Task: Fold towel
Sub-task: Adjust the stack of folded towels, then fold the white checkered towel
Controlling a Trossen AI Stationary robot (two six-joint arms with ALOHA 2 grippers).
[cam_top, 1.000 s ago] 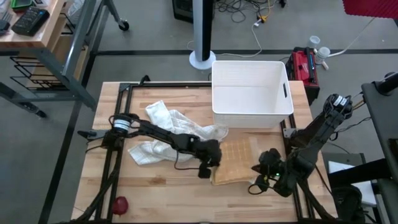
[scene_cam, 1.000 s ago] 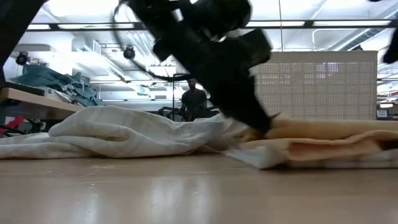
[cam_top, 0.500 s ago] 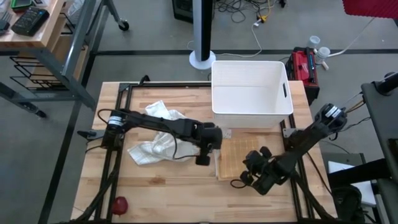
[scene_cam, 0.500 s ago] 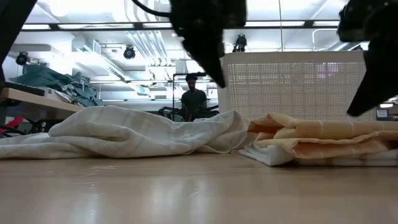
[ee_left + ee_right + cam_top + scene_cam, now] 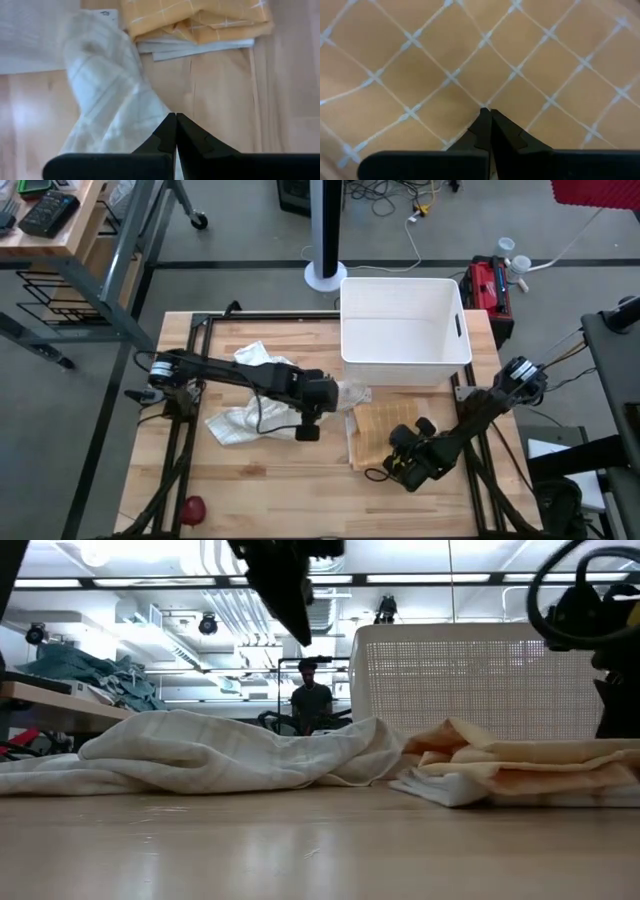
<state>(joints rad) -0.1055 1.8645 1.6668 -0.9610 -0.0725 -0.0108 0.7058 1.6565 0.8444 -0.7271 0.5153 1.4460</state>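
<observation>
Orange towel (image 5: 381, 428) folded flat, front of bin (image 5: 405, 330); looks done. White towel (image 5: 262, 395) crumpled at table centre-left, likely next. Right gripper (image 5: 399, 463) clenched, empty, over orange towel. Left gripper (image 5: 308, 423) clenched, empty, above white towel's edge.

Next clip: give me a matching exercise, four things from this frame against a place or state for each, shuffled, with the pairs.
Things:
1. orange towel
2. white towel
3. white bin
4. left gripper

Descriptions:
A. crumpled, unfolded
B. jaws shut, above the table
C. folded, beside the bin
D. at the table's far edge

Pairs: 1-C, 2-A, 3-D, 4-B
</observation>
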